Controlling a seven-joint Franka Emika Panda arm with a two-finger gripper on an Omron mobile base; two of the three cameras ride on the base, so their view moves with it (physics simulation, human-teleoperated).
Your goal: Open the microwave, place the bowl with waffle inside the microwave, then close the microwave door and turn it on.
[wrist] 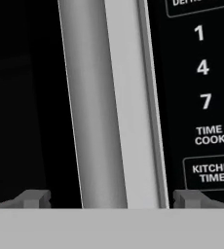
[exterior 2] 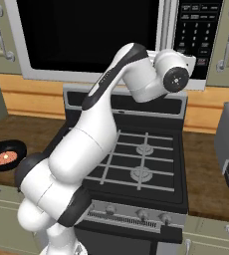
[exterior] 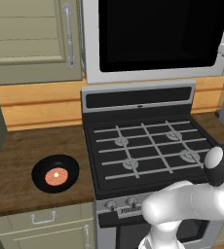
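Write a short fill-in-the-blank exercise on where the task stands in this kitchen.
The microwave door is ____.
The bowl with waffle sits on the counter to the ____ of the stove.
The claw, jaws ____, faces the door's handle.
Beside the handle, the keypad shows 1, 4 and ____.

Missing words: closed; left; open; 7

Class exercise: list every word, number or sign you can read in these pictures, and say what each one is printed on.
"1", "4", "7": keypad of the microwave, hand view.
"TIME COOK": same keypad.
"KITCHEN TIMER": boxed button on the same keypad.
Top button: cut off by the frame edge, not readable.
Control panel in the right base view: print too small to read.
Stove: no text visible.
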